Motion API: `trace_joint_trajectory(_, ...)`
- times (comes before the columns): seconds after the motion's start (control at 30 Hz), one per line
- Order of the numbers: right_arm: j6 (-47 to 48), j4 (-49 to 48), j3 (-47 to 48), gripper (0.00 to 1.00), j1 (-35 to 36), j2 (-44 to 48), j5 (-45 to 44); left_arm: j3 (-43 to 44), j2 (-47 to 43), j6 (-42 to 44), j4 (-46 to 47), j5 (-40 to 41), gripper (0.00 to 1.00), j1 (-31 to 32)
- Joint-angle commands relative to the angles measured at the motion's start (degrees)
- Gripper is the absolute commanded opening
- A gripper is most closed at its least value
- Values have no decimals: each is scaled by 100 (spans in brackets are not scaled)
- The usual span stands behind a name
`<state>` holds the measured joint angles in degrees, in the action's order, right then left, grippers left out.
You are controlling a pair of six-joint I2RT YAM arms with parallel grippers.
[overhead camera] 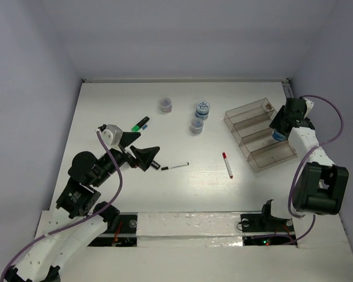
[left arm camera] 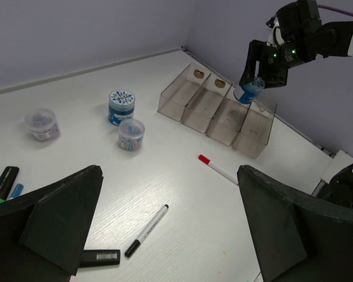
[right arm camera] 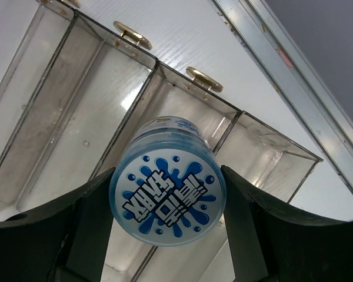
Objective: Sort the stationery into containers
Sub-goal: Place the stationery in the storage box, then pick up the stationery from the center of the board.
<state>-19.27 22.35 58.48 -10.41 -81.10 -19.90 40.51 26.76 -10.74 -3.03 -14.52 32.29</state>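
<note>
My right gripper [right arm camera: 167,194] is shut on a blue-and-white pot [right arm camera: 167,188] and holds it over the clear divided tray [overhead camera: 247,117], above one of its middle compartments; it also shows in the top view [overhead camera: 277,135] and the left wrist view [left arm camera: 249,93]. My left gripper [left arm camera: 170,235] is open and empty above the table at the left. A thin black-and-white pen [overhead camera: 175,167] lies just right of it. A red-capped white pen [overhead camera: 227,165] lies nearer the tray. A green-capped black marker [overhead camera: 140,124] lies behind the left gripper. Three more pots [overhead camera: 202,110] [overhead camera: 196,126] [overhead camera: 166,105] stand mid-table.
The tray [right arm camera: 53,111] lies at the right, close to the table's right edge and a metal rail [right arm camera: 294,88]. A short black marker piece [left arm camera: 100,257] lies by the left finger. Purple cables [overhead camera: 335,117] loop beside both arms. White walls enclose the back and sides.
</note>
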Motion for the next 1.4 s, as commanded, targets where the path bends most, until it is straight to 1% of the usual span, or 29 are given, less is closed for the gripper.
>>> trace_joint_trajectory(0.0, -60, -521, 374, 34, -13, 24, 65, 97, 4, 72, 145, 55, 99, 75)
trace_joint_trajectory(0.13, -25, -591, 427, 34, -13, 77, -5, 97, 31, 81, 145, 55, 99, 75)
trace_joint_trajectory(0.27, -7, -530, 507, 34, -13, -178, -154, 97, 48, 81, 145, 64, 99, 75)
trace_joint_trajectory(0.4, -59, -679, 349, 35, -13, -275, -207, 97, 66, 81, 145, 81, 99, 75)
trace_joint_trajectory(0.53, -86, -714, 340, 37, -13, -389, -260, 97, 66, 81, 145, 81, 99, 75)
trace_joint_trajectory(0.6, -77, -714, 375, 51, -13, -433, -277, 97, 66, 81, 145, 99, 99, 75)
trace_joint_trajectory(0.63, -77, -714, 384, 62, -13, -424, -260, 97, 66, 81, 136, 90, 99, 75)
trace_joint_trajectory(0.67, -77, -714, 401, 85, -13, -415, -216, 97, 66, 81, 136, 99, 99, 75)
trace_joint_trajectory(0.73, -60, -714, 462, 96, -13, -363, -129, 97, 66, 81, 136, 99, 99, 75)
trace_joint_trajectory(0.77, -60, -671, 498, 100, -13, -337, -102, 97, 66, 81, 136, 99, 99, 75)
trace_joint_trajectory(0.93, 2, -662, 682, 100, 39, -65, 355, 97, 83, 81, 136, 116, 99, 75)
trace_joint_trajectory(1.07, 221, -1074, 717, 100, 890, 51, 821, 106, 127, 72, 145, 125, 99, 23)
trace_joint_trajectory(1.1, 274, -1127, 787, 100, 1362, -10, 934, 97, 127, 72, 145, 117, 99, 23)
trace_joint_trajectory(1.17, 274, -1171, 1076, 100, 1769, -386, 1110, 97, 145, 64, 136, 134, 99, 23)
trace_joint_trajectory(1.2, 274, -1206, 1191, 100, 2084, -546, 1163, 97, 162, 64, 136, 143, 99, 23)
trace_joint_trajectory(1.27, 266, -1294, 1411, 100, 2359, -871, 1147, 106, 197, 72, 136, 152, 99, -30)
trace_joint_trajectory(1.3, 257, -1321, 1656, 100, 2551, -1203, 1146, 106, 206, 72, 127, 134, 99, -30)
trace_joint_trajectory(1.37, 265, -1364, 1903, 100, 2737, -1530, 1181, 106, 250, 72, 136, 134, 99, -30)
